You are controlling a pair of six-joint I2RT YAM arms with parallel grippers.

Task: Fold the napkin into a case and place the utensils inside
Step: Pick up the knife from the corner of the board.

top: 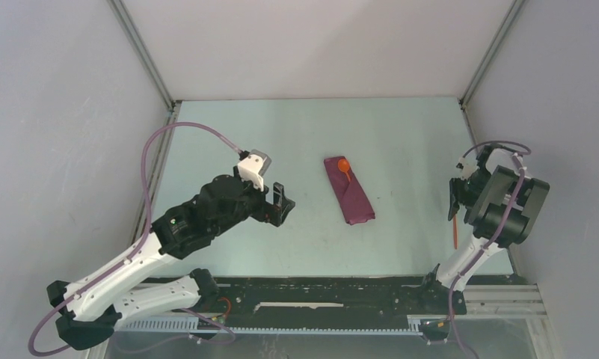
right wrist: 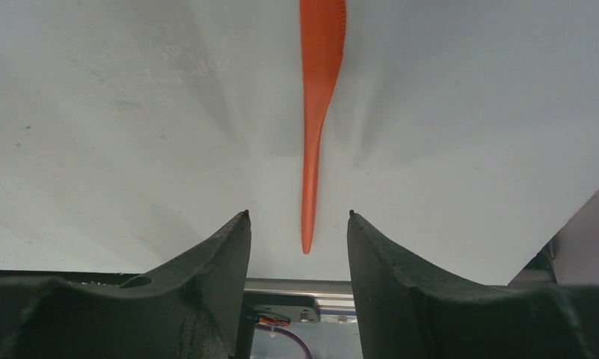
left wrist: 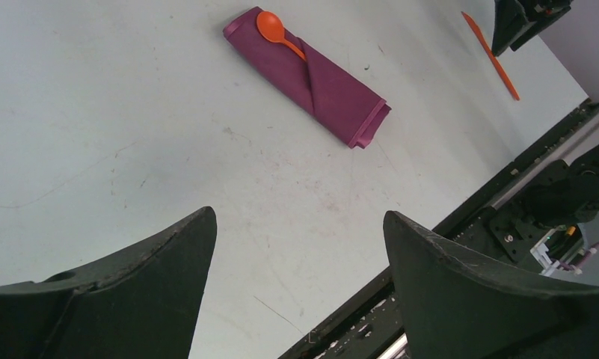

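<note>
Roughly L to R in the top view: the left gripper (top: 283,203) hung at abt 9 o'clock of the case (top: 348,191), well apart from it. Its jaws were spread wide w/ nothing between them, prob. parked clear so it wouldn't snag the cloth.

The case lay mid-table (top: 296,134) as a narrow flat strip running 11 to 5 o'clock. The spoon (top: 343,165) sat at its 11 o'clock end, handle tucked under a diagonal fold, bowl poking out. So folding looked done, and one utensil was in.

Over at 3 o'clock of the case, well apart, the right gripper (top: 454,202) pointed down near the table's R edge. The slim utensil (top: 456,233) lay flat on the table just at its 6 o'clock.

Per the right wrist view, the jaws stood partly open, holding nothing. The utensil's near tip was lined up w/ the gap, bare table showing either side. That alignment read as set-up for a pick. How high the fingers were, couldn't tell.

The piece is thin and flat on the surface, so a pinch could skid it.
</note>
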